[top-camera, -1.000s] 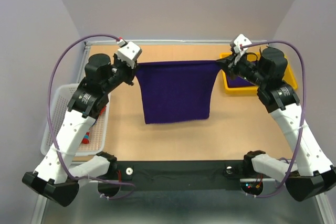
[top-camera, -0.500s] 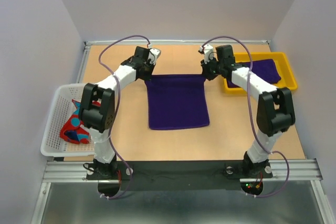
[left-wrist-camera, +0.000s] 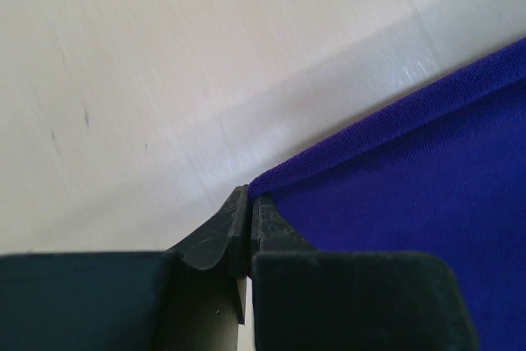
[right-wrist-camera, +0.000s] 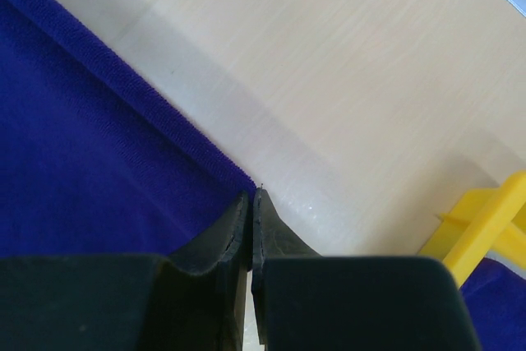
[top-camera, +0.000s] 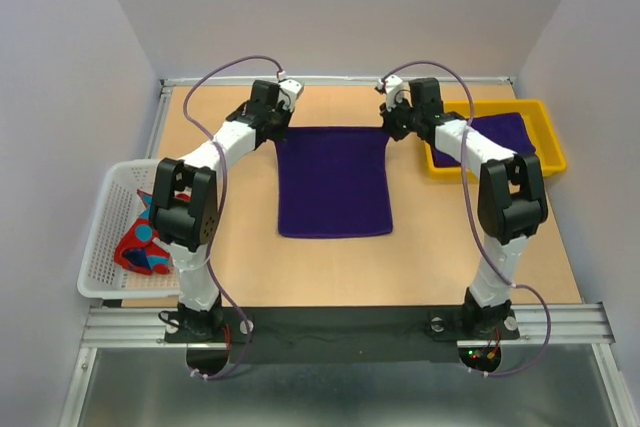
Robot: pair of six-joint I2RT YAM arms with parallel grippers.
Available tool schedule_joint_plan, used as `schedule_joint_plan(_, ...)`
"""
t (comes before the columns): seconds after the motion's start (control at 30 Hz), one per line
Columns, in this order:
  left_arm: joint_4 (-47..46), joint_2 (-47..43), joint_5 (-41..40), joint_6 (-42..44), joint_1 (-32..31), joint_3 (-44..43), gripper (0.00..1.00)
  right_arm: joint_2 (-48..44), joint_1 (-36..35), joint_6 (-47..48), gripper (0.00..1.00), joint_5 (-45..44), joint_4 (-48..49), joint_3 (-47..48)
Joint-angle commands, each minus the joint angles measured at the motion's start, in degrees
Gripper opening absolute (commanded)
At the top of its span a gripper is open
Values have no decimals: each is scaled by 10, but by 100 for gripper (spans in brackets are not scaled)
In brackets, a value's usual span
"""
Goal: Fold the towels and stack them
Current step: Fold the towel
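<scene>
The purple towel (top-camera: 333, 183) was at the middle of the counter (top-camera: 450, 237), its far edge held up in the air. The left pincer (top-camera: 280, 129) was pressed together on its far left corner, the right pincer (top-camera: 387, 130) on its far right corner. A clean fold called for carrying both corners toward the near edge together (equal height, equal pace), setting them on the near corners before release. A second purple towel (top-camera: 495, 132) lay in the yellow tray (top-camera: 553, 142).
</scene>
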State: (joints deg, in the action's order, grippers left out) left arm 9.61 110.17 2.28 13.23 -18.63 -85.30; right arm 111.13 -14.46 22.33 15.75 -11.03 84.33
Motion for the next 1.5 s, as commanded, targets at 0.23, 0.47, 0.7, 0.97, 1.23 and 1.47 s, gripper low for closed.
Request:
schedule_joint_plan(0.23,-26,-156,16,-34,11,149,0,-134,14,-34,1,33,40,-126)
schedule_joint_plan(0.47,-15,-210,42,-85,-3,228,0,-205,14,-90,1,60,39,-213)
schedule_joint_plan(0.7,1,-236,57,-130,-16,283,0,-256,14,-163,0,65,37,-292)
schedule_joint_plan(0.97,25,-249,40,-153,-18,312,0,-263,14,-252,1,85,30,-338)
schedule_joint_plan(1.23,47,-228,69,-162,-32,321,0,-239,14,-301,0,99,16,-358)
schedule_joint_plan(1.47,81,-232,56,-189,-34,313,0,-246,14,-305,0,91,3,-350)
